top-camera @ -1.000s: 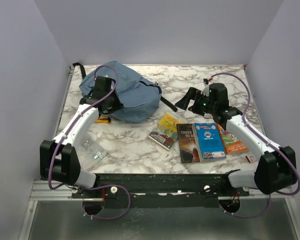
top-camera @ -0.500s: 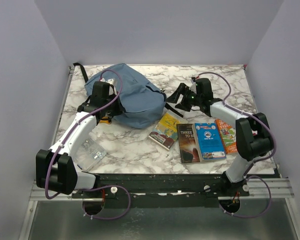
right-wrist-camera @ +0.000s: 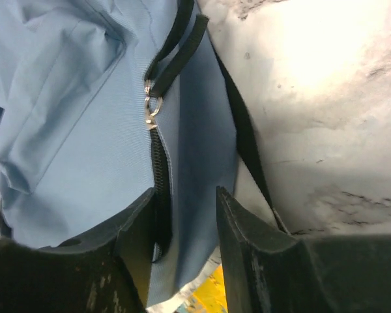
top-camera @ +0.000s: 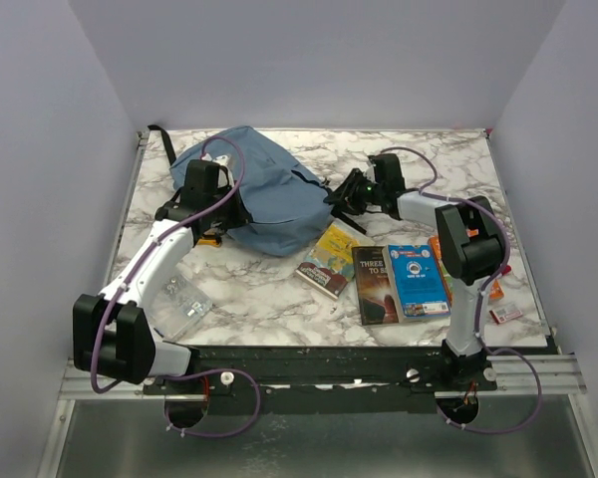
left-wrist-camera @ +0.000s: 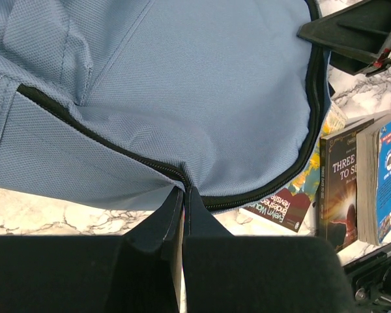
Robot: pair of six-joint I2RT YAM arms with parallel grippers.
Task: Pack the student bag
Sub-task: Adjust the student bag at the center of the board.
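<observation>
The student bag (top-camera: 269, 199), dusty-blue with black zip trim, lies at the back left of the marble table (top-camera: 259, 289). My left gripper (top-camera: 234, 214) is at the bag's near edge. In the left wrist view the left gripper (left-wrist-camera: 184, 189) is shut on the bag (left-wrist-camera: 195, 85), pinching the black zip seam. My right gripper (top-camera: 337, 202) reaches the bag's right side. In the right wrist view the right gripper (right-wrist-camera: 186, 192) has its jaws still apart, with a fold of the bag (right-wrist-camera: 72, 98) and its zip between them. A metal zip pull (right-wrist-camera: 150, 111) lies just beyond.
Close to the bag's right edge lies a yellow book (top-camera: 329, 259). A dark book (top-camera: 376, 284), a blue book (top-camera: 417, 279) and an orange book (top-camera: 458, 274) sit side by side at the front right. A clear plastic packet (top-camera: 184, 299) rests front left.
The right arm has swung left from above the books to the bag's right edge, and its jaws have narrowed around the fabric. The left gripper stayed shut on the bag, which shifted a little.
</observation>
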